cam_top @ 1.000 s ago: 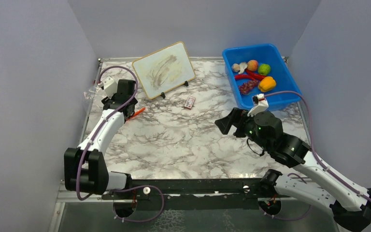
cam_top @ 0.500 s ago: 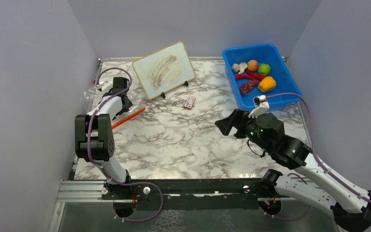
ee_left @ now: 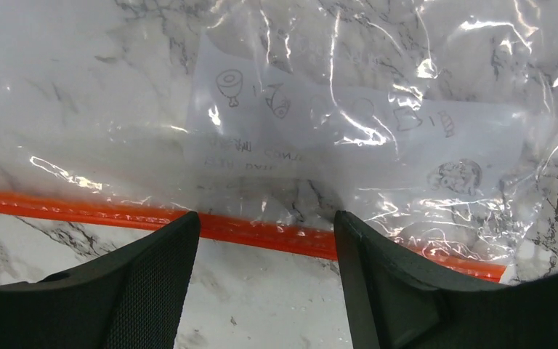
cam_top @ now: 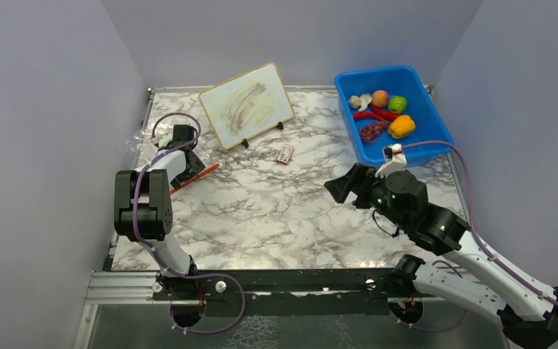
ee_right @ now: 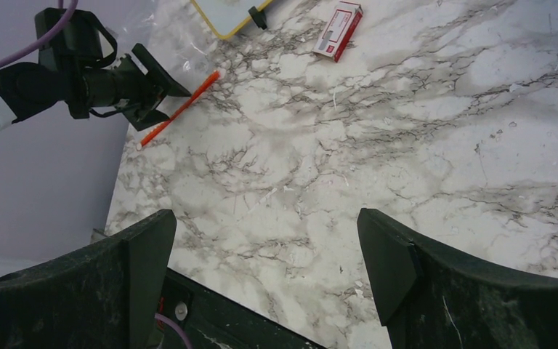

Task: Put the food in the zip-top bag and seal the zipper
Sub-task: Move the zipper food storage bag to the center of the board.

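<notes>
The clear zip-top bag (ee_left: pixel 349 123) lies flat at the table's left edge (cam_top: pixel 139 139), with a printed paper inside. Its red-orange zipper (ee_left: pixel 261 234) runs along the mouth and also shows in the top view (cam_top: pixel 197 174). My left gripper (ee_left: pixel 265 227) is open, low over the bag, its fingertips straddling the zipper strip. The food lies in the blue bin (cam_top: pixel 429 149): mushroom (cam_top: pixel 360 101), peach fruit (cam_top: pixel 380 98), green fruit (cam_top: pixel 397 104), chili (cam_top: pixel 375 114), grapes (cam_top: pixel 372 131), pepper (cam_top: pixel 402 126). My right gripper (cam_top: pixel 341 185) is open and empty above mid-table.
A small whiteboard (cam_top: pixel 247 104) stands propped at the back centre. A red-and-white box (cam_top: pixel 285 153) lies in front of it. Grey walls close in the left, back and right sides. The right wrist view shows the left gripper (ee_right: pixel 149 91) at the table's left edge.
The left arm has come down to the zipper strip. Its gripper has settled open at the strip. The right arm has barely moved.
</notes>
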`<state>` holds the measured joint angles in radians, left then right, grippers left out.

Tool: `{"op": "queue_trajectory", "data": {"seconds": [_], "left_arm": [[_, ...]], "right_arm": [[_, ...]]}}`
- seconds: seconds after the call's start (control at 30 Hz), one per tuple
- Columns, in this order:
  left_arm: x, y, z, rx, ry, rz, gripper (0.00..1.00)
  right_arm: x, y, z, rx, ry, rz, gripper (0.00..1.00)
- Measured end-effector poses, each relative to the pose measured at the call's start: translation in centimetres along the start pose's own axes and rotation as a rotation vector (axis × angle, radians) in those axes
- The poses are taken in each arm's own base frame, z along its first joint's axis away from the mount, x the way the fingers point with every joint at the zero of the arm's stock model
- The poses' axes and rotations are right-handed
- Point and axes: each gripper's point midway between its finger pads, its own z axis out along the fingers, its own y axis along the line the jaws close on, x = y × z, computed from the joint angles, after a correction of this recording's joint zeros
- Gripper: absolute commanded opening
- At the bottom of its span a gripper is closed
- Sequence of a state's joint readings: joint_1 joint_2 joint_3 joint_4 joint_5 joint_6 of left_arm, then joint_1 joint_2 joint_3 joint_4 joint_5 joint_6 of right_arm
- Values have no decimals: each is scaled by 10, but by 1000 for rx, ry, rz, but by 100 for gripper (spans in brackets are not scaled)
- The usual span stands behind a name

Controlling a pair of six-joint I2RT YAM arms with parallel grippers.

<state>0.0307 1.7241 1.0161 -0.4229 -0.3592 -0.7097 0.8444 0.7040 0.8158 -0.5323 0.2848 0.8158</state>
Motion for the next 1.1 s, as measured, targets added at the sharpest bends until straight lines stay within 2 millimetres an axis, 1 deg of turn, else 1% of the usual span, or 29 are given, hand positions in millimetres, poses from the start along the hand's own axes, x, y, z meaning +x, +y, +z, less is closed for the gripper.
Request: {"op": "queue_trajectory", "data": {"seconds": [0.23, 0.33, 0.4, 0.5, 0.57, 0.63, 0.7, 0.8, 0.87, 0.93, 1.0, 1.03, 1.1], "left_arm": [[11, -4, -5, 61, 22, -17, 70], [25, -5, -15, 100, 39, -10, 70], [39, -9, -24, 126, 50, 15, 70], [62, -20, -38, 166, 69, 70, 68], [79, -31, -52, 206, 84, 128, 67], [91, -40, -65, 245, 80, 198, 67], [96, -51, -81, 302, 48, 294, 66], [92, -66, -104, 396, -37, 437, 66], [80, -76, -123, 455, -134, 555, 66], [64, -83, -134, 474, -223, 651, 66], [49, -87, -139, 465, -293, 717, 66], [43, -87, -138, 442, -326, 762, 66], [38, -83, -131, 396, -352, 839, 67]], "right_arm": [[5, -5, -1, 21, 18, 5, 97], [7, -7, -1, 29, 26, 8, 97], [8, -8, -1, 34, 31, 8, 97], [10, -10, 0, 40, 37, 6, 96], [12, -10, 1, 44, 41, 4, 96], [13, -11, 3, 48, 49, -3, 96], [15, -10, 4, 39, 59, -21, 95], [15, -6, 3, 6, 58, -40, 95], [16, -4, 1, -19, 50, -47, 94], [16, -3, -2, -46, 40, -54, 93], [16, -2, -4, -69, 29, -59, 93], [15, -1, -6, -80, 23, -62, 92], [11, 3, -8, -99, 9, -66, 92]]}}
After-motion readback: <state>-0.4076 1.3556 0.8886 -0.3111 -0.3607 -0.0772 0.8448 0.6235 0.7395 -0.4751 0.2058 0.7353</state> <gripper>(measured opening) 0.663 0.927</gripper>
